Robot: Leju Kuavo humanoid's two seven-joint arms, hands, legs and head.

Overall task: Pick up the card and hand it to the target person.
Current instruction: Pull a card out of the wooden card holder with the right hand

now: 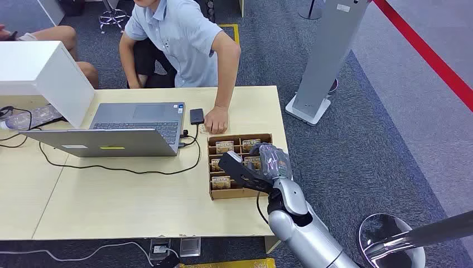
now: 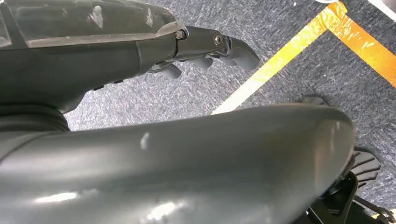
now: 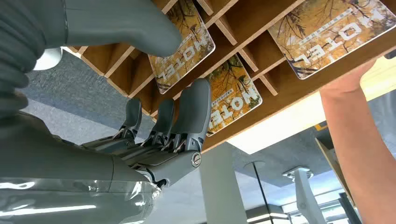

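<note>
Right hand (image 1: 262, 162) over the card tray (image 1: 240, 192), fingers (image 3: 196, 112) apart, holding nothing; thumb tip at one card (image 3: 184, 46). Risk: fingers catching a divider, or sliding the card. Left hand (image 2: 205, 51) hangs curled, empty.

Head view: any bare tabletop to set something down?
Free: the light wooden table in front of the open grey laptop, left of the brown compartmented card tray. Crowded: the tray, under the right hand, and the strip behind it with a person's hand.
</note>
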